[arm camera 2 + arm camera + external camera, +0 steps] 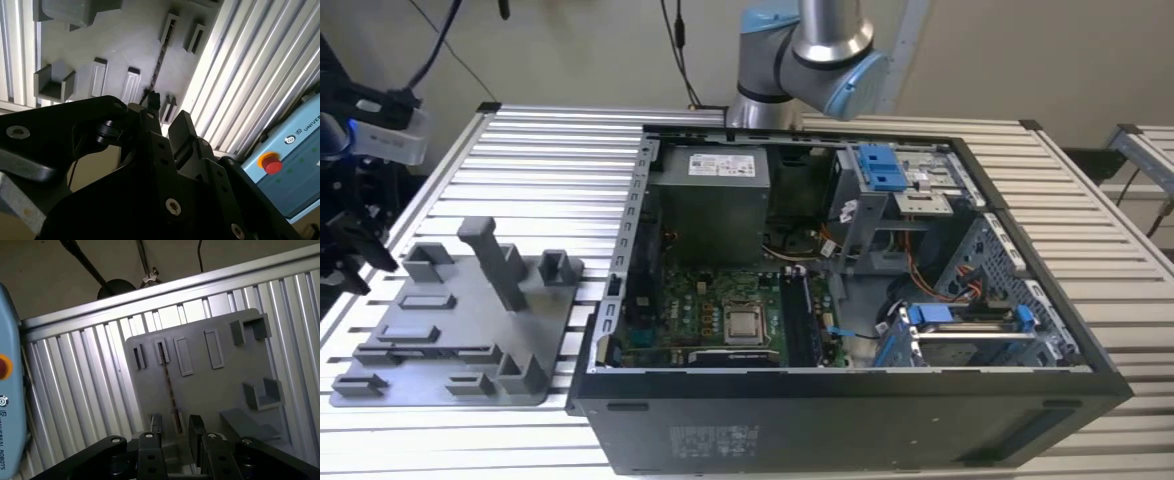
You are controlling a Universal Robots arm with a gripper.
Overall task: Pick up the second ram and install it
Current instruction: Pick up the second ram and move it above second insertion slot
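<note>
Gripper (173,434) fingers spread (nothing pinched) over grey fixture plate (215,390); second ram (168,382) sits edge-on in its slots, in line with the finger gap.

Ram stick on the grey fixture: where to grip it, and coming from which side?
Pinch the ram stick across its two flat faces at mid-length, coming straight down from above the grey fixture. It stands on its long edge, thin edge up, both ends seated in holders, so only the middle span looks free.

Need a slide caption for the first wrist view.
Open gripper hovers over the grey fixture plate, where the second ram stands edge-on in its slots.
</note>
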